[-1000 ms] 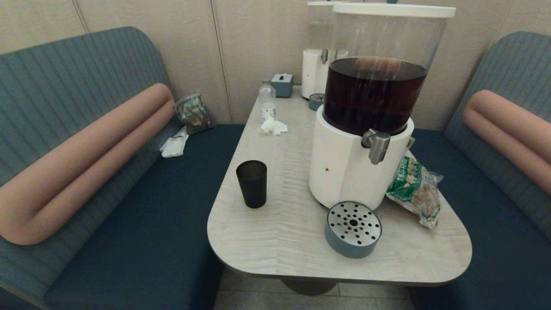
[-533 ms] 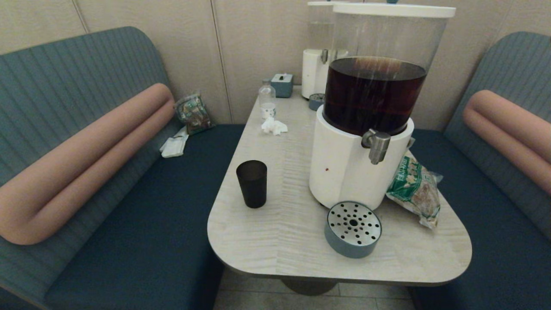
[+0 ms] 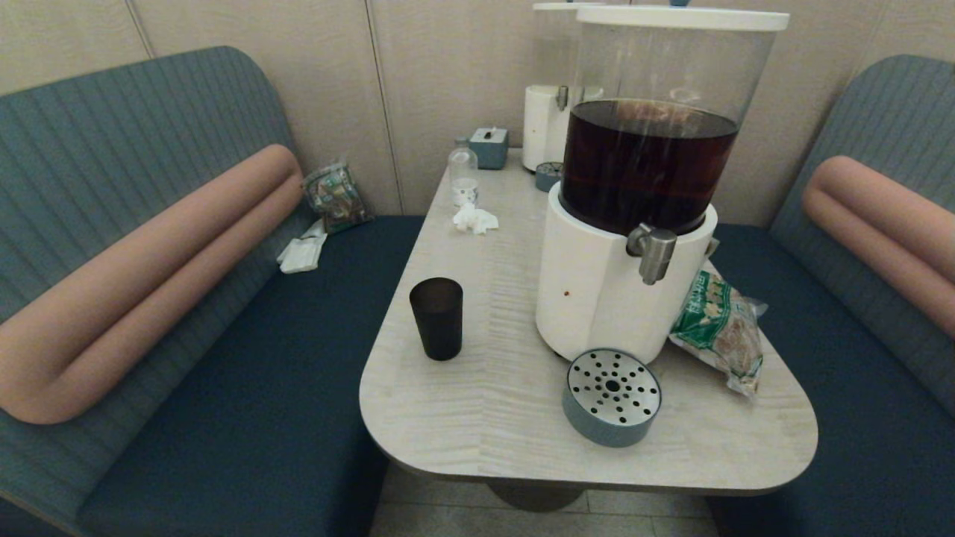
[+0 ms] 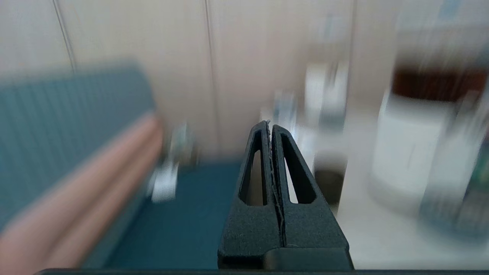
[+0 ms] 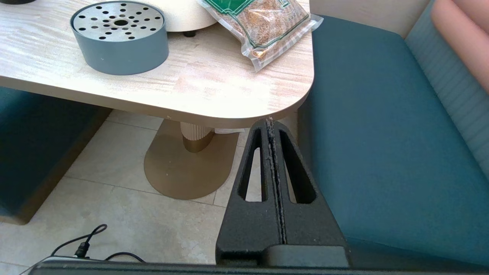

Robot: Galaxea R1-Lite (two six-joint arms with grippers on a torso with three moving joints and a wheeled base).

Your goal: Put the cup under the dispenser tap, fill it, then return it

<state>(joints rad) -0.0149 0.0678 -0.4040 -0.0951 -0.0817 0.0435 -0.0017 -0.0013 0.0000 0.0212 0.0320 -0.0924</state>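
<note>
The dark tumbler cup stands upright on the left side of the table. The steel dispenser tap juts from the white base of the big dispenser holding dark brown liquid. Below the tap sits a round blue drip tray. Neither arm shows in the head view. My left gripper is shut and empty, over the left bench, with the cup blurred ahead of it to one side. My right gripper is shut and empty, low beside the table's near right corner.
A green snack bag lies right of the dispenser. A small clear bottle, crumpled tissue and a smaller dispenser stand at the table's far end. Benches flank both sides. A cable lies on the floor.
The table scene is unchanged in the head view. The liquid surface in the tank ripples slightly.
</note>
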